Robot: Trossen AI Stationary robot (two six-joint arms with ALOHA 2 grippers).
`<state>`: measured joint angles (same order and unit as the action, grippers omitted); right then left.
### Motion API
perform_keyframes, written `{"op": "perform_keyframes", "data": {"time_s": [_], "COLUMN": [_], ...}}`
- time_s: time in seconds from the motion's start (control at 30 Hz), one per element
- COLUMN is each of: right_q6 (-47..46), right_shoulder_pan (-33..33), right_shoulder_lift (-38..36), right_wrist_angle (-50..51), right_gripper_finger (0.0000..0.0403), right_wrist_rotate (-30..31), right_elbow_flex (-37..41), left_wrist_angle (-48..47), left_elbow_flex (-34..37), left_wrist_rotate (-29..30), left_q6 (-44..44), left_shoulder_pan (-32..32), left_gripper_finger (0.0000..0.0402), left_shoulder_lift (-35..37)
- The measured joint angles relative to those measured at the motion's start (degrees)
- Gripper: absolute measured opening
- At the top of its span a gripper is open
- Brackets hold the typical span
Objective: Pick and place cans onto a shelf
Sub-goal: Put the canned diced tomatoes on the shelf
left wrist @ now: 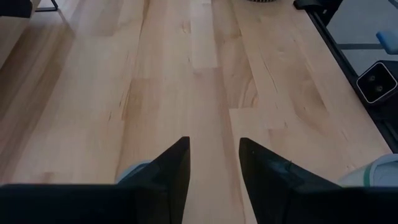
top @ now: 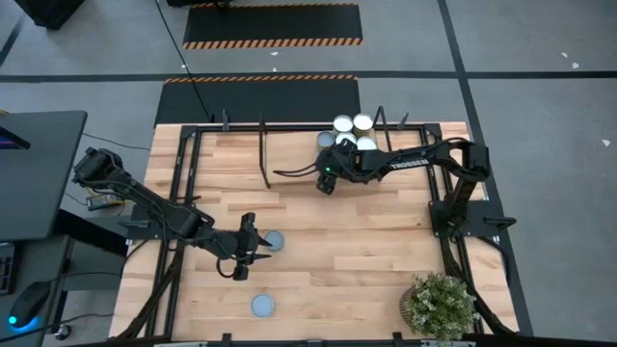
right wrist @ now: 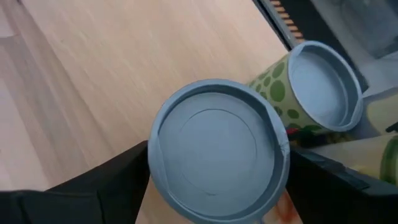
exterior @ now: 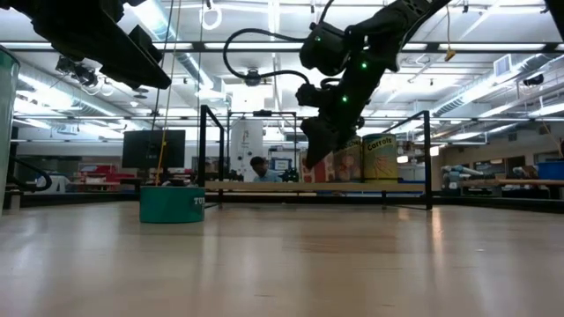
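My right gripper (top: 326, 181) is shut on a can with a blue-grey top (right wrist: 214, 149), at the table's far side, next to a green-dotted can (right wrist: 320, 81). Several cans (top: 352, 133) stand grouped there on the shelf, whose wooden board (exterior: 264, 187) runs between black uprights. My left gripper (left wrist: 213, 165) is open and empty over the table's near left part (top: 253, 253). A teal-sided can (top: 274, 241) stands upright on the table just beside it. Another can (top: 262, 306) stands nearer the front edge. My right gripper pinches the can's side wall (right wrist: 155, 158), just below the rim, between its two fingers, one on each side. The can's round top faces the wrist camera. Whether its base touches the board is hidden by the can itself.
A bushy potted plant (top: 441, 304) stands at the near right corner. Black rails (top: 265, 154) frame the table and rise at its far side. A monitor and desk (top: 39, 164) stand off the table's left. Bare wood lies between the two grippers.
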<state>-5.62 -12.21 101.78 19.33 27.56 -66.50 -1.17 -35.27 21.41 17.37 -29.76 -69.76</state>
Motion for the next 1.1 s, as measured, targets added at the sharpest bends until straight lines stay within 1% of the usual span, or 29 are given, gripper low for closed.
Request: {"op": "perform_keyframes", "data": {"time_s": [0.37, 0.57, 0.73, 1.1], "right_q6": [8.87, 9.1, 8.4, 8.62], "right_shoulder_pan": [2.36, 2.32, 2.34, 2.0], "right_shoulder_lift": [-0.04, -0.07, -0.11, -0.11], "right_wrist_angle": [-0.63, -0.45, -0.04, 0.03], "right_gripper_finger": [0.0343, 0.0343, 0.0344, 0.039], "right_wrist_rotate": [8.29, 8.3, 3.49, 3.37], "right_elbow_flex": [-0.02, -0.02, -0.07, -0.09], "left_wrist_angle": [0.02, 0.04, 0.05, 0.07], "left_elbow_flex": [0.0, 0.0, 0.0, 0.0], "left_wrist_rotate": [0.0, 0.0, -0.01, -0.02], "left_q6": [0.02, 0.07, 0.07, 0.07], "left_shoulder_pan": [0.0, -0.11, -0.11, -0.11], "left_gripper_finger": [0.0144, 0.0144, 0.0144, 0.0144], "left_shoulder_lift": [0.0, 0.0, 0.0, 0.0]}}
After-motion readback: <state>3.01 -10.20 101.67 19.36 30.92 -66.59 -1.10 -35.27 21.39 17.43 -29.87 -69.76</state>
